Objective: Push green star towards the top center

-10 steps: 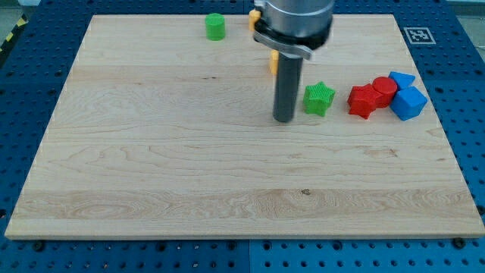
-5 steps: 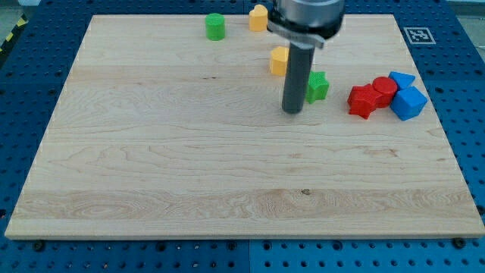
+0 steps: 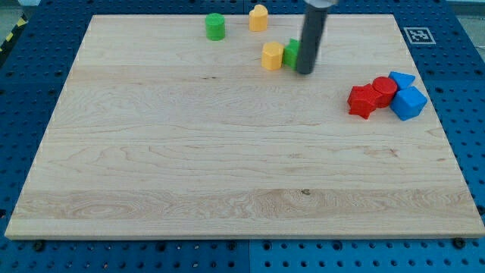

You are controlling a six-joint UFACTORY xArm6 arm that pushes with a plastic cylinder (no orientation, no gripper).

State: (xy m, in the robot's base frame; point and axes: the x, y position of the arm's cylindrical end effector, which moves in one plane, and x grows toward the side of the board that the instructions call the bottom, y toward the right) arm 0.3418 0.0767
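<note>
Your tip (image 3: 305, 73) is down on the tabletop (image 3: 189, 167) near the view's top centre, and there are no fingers here to open or close, just the bare rod holding nothing. The green star (image 3: 292, 53) sits just to the view's left of the tip, partly hidden behind the rod and apparently touching it. Pressed against the star's far side is a yellow block (image 3: 272, 56). Further toward the view's top-left of the tip are a second yellow block (image 3: 258, 17) and a green cylinder (image 3: 216, 26). Well off to the view's lower right of the tip, a red star (image 3: 361, 101), a red cylinder (image 3: 383, 89) and two blue blocks (image 3: 409, 102) sit bunched together.
</note>
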